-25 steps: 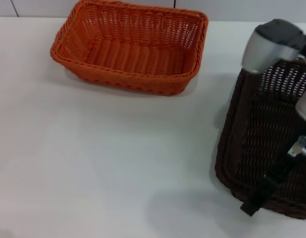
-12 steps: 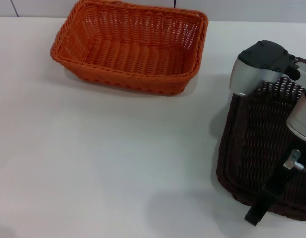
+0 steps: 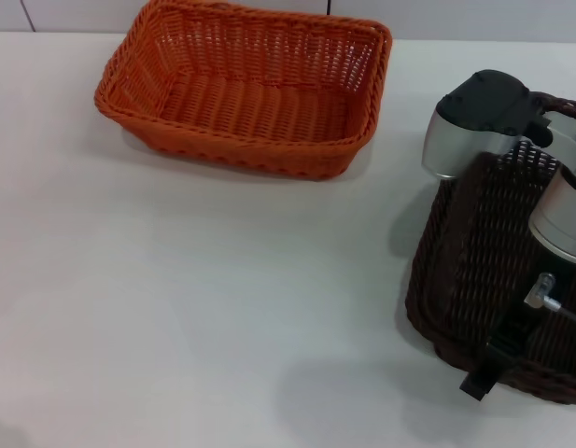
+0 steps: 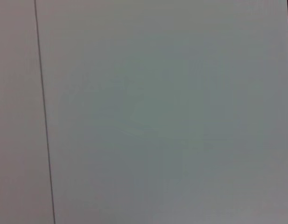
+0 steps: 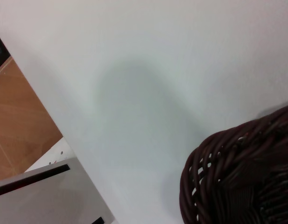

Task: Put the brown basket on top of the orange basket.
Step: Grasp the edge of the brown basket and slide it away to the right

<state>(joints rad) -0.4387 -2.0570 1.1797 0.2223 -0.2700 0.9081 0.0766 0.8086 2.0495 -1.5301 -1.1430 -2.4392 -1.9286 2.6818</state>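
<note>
the shallow rectangular bright orange woven basket (image 3: 245,89) sits upright at upper centre; the shallow rectangular dark brown woven basket (image 3: 488,261) sits tilted at the right edge.

No text, label, brand, number or sign can be read anywhere — not on the orange basket (image 3: 245,89), not on the brown basket (image 3: 498,271), and not on the white table (image 3: 203,308) under them. The grey and black housing of the right arm (image 3: 479,117) carries no legible marking either — both wrist views show no lettering.
</note>
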